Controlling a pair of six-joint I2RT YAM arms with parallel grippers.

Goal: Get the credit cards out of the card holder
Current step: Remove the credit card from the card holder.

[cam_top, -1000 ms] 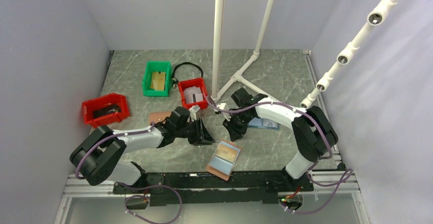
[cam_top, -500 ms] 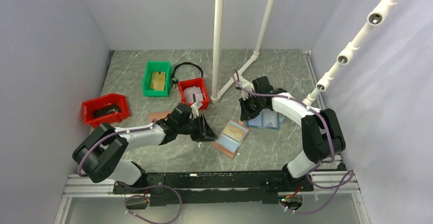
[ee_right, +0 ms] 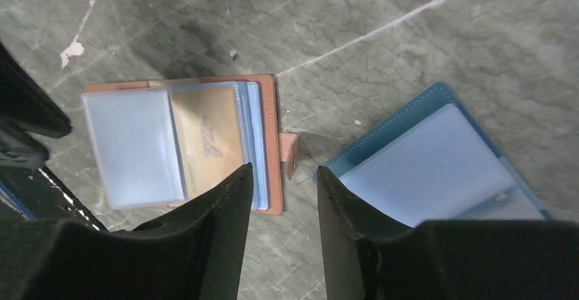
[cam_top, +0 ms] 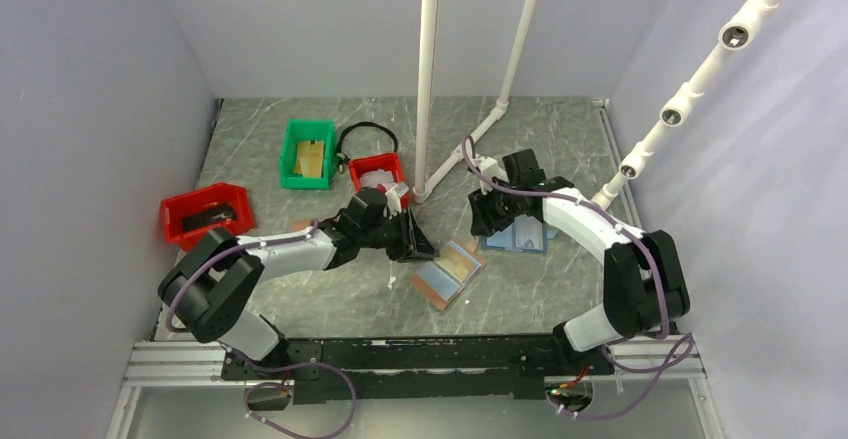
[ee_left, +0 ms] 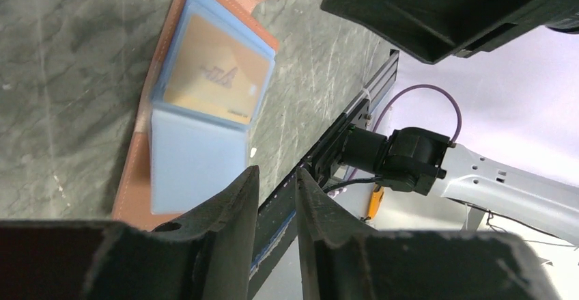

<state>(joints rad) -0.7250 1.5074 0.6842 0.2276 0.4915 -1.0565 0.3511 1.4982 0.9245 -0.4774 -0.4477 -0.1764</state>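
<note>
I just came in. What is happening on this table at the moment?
Two robot arms are working at a brown card holder that lies open on the table, with a gold card showing in its sleeves. The left gripper and the right gripper both hover close to it, jaws apart, holding nothing. A blue holder lies open beside it.

**Top view.** Even, diffuse light from above. The table (cam_top: 330, 304) is moderately bright, with soft, faint shadows under the arms (cam_top: 280, 254).

**Left wrist view.** The left fingers (ee_left: 205, 245) are dark, unfocused silhouettes in the foreground. The holder (ee_left: 198, 156) smears at its near end, and the background at right is washed out to near white.

**Right wrist view.** The table's veins are sharp. The right fingers (ee_right: 205, 245) are blurred and almost black. The holder's clear sleeves carry a dull sheen.
</note>
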